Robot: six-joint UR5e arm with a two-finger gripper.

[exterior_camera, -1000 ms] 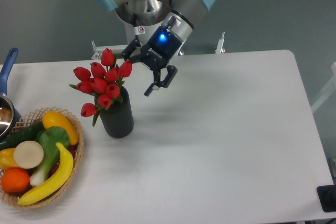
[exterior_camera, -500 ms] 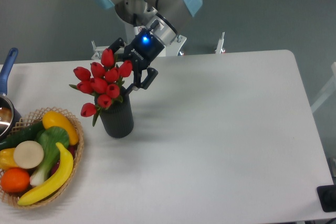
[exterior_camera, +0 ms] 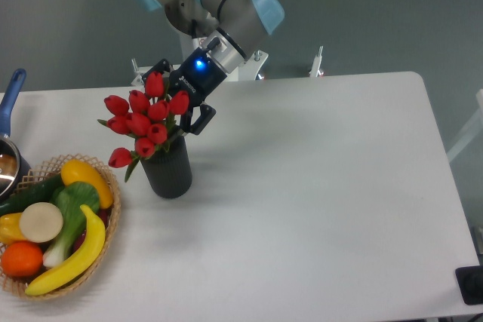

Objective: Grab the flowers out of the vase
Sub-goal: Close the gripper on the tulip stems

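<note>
Camera view: gripper [exterior_camera: 179, 103] jaws look spread, seemingly straddling the flowers [exterior_camera: 145, 118], whose stems run down from between them into the vase [exterior_camera: 167, 169] just below.

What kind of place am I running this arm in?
Probably a lab or test bench, not a home: a bare white table against a plain grey wall, with staged props, namely red flowers in a vase and a basket of fruit and vegetables.

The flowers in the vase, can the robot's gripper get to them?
Probably yes. The gripper is right at the flowers, its fingers seemingly open around the top of the bunch above the vase. Nothing visible blocks it, though the buds partly hide the fingers.
</note>
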